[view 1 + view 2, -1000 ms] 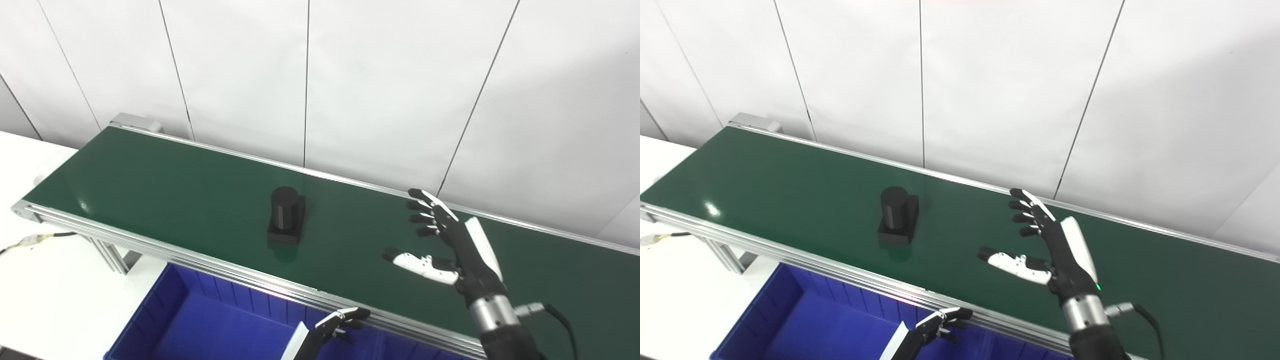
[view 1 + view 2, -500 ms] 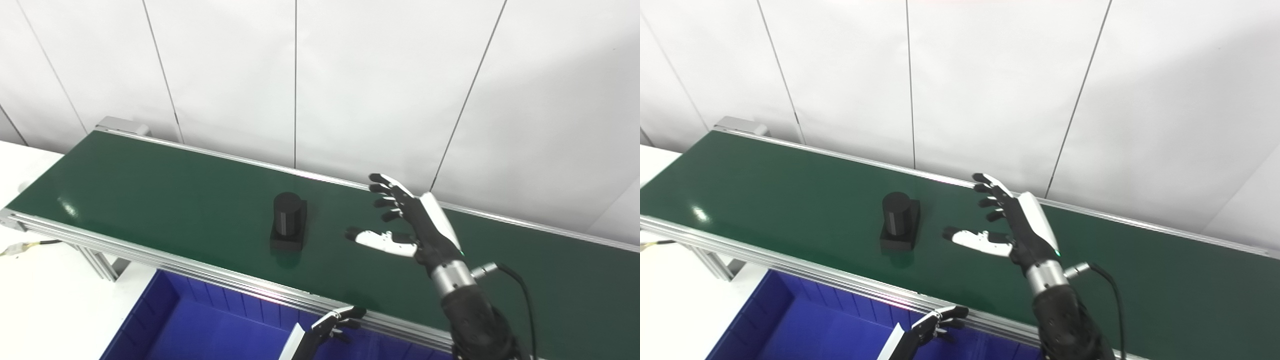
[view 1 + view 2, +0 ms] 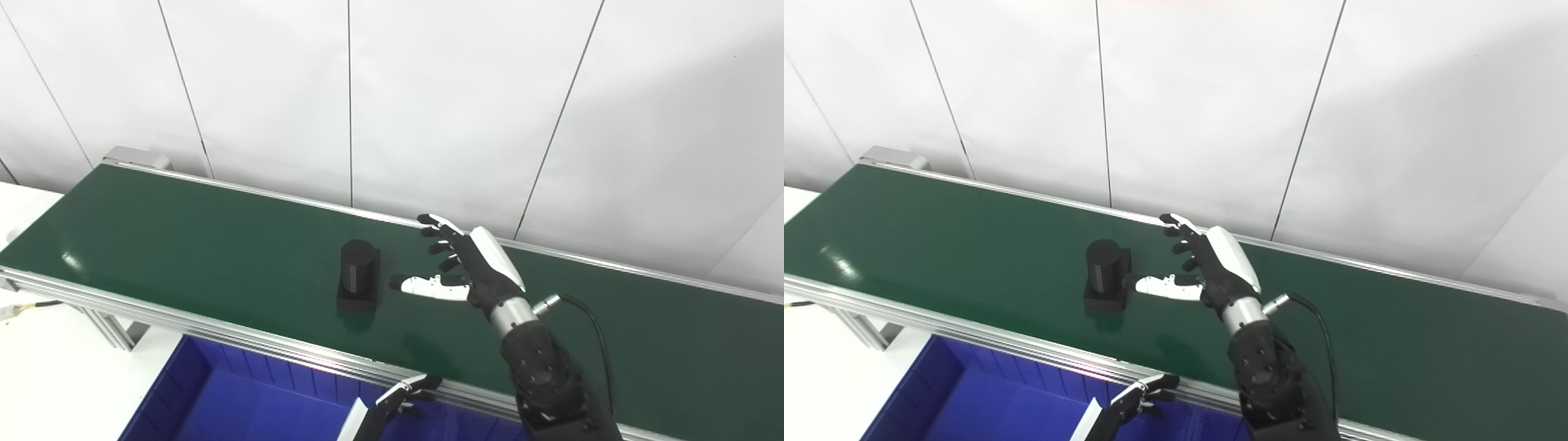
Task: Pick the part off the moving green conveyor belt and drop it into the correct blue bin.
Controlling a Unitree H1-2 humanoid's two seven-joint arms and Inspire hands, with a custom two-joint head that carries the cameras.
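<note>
a long green conveyor belt (image 3: 184, 245) runs from the far left to the near right, edged with aluminium rails and backed by a white panelled wall (image 3: 429, 92). on the belt, about midway across its width, stands the part (image 3: 358, 275): a black upright cylinder on a flat black square base, sitting level on the green surface.

the right hand (image 3: 468, 269) reaches out over the belt just to the right of the part, its arm rising from the bottom right. the hand is spread wide, holding nothing: the fingers (image 3: 438, 233) fan out toward the far rail, and the white thumb (image 3: 422, 285) points left at the part's lower half. in the left eye view a narrow strip of green shows between thumb tip and part; in the right eye view the tip seems to meet the part's edge, so i cannot tell whether they touch. a black cable (image 3: 594, 331) loops from the wrist.

the left hand (image 3: 407, 398) sits low at the near edge, in front of the near rail and above the blue bin (image 3: 184, 398), well apart from the part. its dark fingers look loosely curled with nothing in them, but how far they are closed i cannot tell.

the blue bin lies below the belt's near side, on the white table (image 3: 49, 367).
</note>
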